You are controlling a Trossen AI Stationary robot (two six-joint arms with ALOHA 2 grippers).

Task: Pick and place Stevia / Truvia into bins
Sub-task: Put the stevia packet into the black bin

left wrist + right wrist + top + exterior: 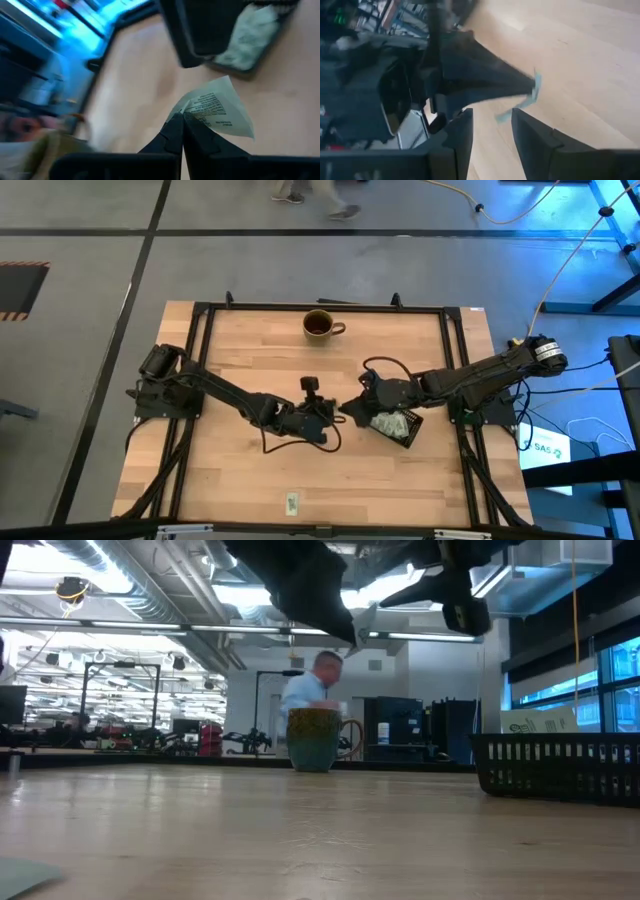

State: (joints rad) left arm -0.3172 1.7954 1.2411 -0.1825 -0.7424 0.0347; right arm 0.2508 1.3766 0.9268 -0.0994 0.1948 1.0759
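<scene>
A Stevia sachet (215, 111) is pinched by one corner between the closed fingertips of the left gripper (343, 409), held above mid-table, just beside the black bin (398, 427). The right gripper (492, 131) is parted and empty, poised facing the sachet as if for a handover, over the bin where other sachets (390, 423) lie. The thin corner hold could slip, or the two grippers could collide. Open tabletop (250, 470) is left in front; one stray sachet (292, 503) rests near the table's front edge; the mug (320, 325) is well apart.
</scene>
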